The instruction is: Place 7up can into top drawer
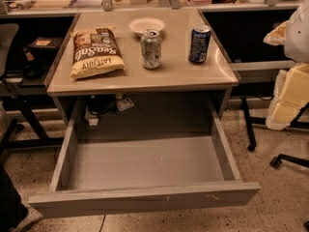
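The 7up can (151, 49), silvery with a pale mottled print and a pull-tab top, stands upright on the table top (169, 74) near its middle. The top drawer (145, 166) is pulled fully out below the table's front edge, and its plain grey inside holds a black cable and small items at the back left. My gripper (276, 34) is at the right edge of the view, beside the white arm (299, 30). It is off the table's right side, well above the height of the table top and well apart from the can.
A chip bag (95, 50) lies left of the can. A white bowl (146, 25) sits behind it. A dark blue can (199, 44) stands to its right. My gripper's pale yellow fingers and chair legs (251, 129) are right of the table.
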Controlling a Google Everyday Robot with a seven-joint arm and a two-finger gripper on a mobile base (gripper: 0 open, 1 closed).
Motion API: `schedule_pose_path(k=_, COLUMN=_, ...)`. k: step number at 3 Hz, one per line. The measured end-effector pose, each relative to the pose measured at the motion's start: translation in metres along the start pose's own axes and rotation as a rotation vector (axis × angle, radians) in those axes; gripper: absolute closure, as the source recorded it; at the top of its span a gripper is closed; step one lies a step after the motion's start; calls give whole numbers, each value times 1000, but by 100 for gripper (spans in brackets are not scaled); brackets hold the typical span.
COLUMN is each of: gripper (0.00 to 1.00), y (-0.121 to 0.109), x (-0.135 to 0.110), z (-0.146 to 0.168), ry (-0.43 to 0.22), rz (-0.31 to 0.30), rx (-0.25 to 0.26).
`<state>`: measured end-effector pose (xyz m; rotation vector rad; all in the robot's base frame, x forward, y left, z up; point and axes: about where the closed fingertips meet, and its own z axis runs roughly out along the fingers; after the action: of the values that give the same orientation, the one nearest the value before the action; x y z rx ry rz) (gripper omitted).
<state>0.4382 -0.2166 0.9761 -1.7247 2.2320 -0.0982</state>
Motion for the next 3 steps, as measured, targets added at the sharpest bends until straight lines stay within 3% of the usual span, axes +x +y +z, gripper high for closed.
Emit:
schedule_pose_path(k=1, gripper=0, y=-3, x=-3, z=-1, ry=-5, rz=2, rx=12)
schedule_pose_path(k=2, gripper=0, y=-23, x=-34, z=14, ry=6, rz=14, rx=-4)
schedule_pose_path(k=3, gripper=0, y=-23, x=-36, z=14, ry=8, rz=12, rx=-8)
